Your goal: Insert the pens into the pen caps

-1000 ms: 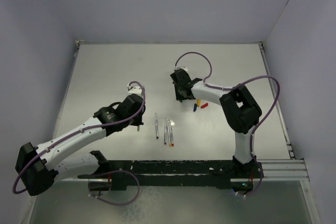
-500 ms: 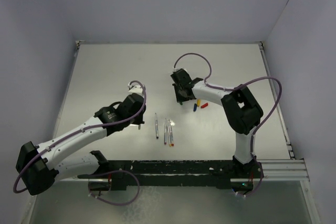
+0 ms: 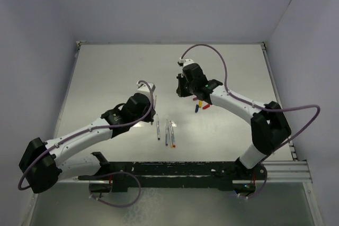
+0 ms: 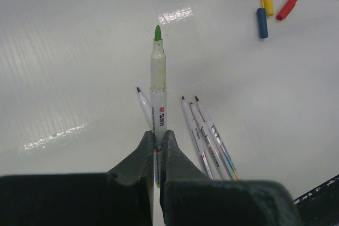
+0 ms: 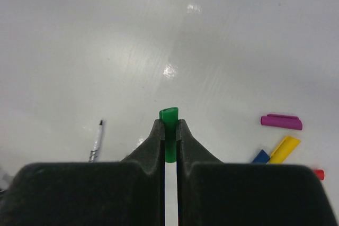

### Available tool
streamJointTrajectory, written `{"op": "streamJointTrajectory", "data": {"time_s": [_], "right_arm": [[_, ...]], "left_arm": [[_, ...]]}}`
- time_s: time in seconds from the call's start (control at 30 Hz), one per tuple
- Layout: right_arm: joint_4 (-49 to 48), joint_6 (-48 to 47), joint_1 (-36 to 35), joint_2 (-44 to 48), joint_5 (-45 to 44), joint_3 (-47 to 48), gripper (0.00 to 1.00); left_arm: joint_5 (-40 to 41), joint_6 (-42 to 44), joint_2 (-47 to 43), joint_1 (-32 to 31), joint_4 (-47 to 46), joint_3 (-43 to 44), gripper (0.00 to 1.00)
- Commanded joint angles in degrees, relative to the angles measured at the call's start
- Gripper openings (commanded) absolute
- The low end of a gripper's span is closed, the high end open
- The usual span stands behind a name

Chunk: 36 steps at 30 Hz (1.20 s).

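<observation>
The green-tipped pen [image 4: 157, 78] carries a small red-and-black printed mark on its barrel, too blurred to read. The three pens [image 4: 204, 141] lying side by side bear tiny coloured print, equally unreadable.

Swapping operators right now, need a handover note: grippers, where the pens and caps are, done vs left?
Left gripper: shut on the green-tipped pen, tip pointing out ahead.
Right gripper: shut on the green cap.
On the table: four uncapped pens; magenta cap, yellow cap, blue cap and red cap lie loose together.
Done: no pen capped.
Left: join the green pair, then the other four.
</observation>
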<state>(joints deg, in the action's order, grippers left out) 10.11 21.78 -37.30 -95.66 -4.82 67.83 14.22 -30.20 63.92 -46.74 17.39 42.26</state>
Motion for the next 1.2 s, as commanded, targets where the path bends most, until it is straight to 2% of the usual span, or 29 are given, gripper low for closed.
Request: {"op": "streamJointTrajectory", "data": {"time_s": [0.0,0.33,0.47,0.63,1.17], "right_arm": [[-9.72,-0.92,1.27,7.95,2.68,-2.74,0.0],[-29.31,0.48,3.06,20.57,9.62,-13.2,0.0],[-40.65,2.34,3.04,23.58,13.07,-17.15,0.0],[-50.02,3.9,3.02,25.77,15.04,-20.0,0.0],[-61.99,10.85,3.02,26.48,18.69,-22.91,0.0]], "left_arm": [[-3.22,1.68,-0.31,0.11,-11.25,-1.77,0.0],[-13.36,3.18,-2.5,0.77,-29.69,-5.31,0.0],[-16.43,1.38,-1.71,0.86,-34.07,-4.26,0.0],[-19.29,-1.82,0.03,1.09,-37.36,-2.72,0.0],[-27.02,-9.06,1.26,5.69,-48.85,-5.73,0.0]]}}
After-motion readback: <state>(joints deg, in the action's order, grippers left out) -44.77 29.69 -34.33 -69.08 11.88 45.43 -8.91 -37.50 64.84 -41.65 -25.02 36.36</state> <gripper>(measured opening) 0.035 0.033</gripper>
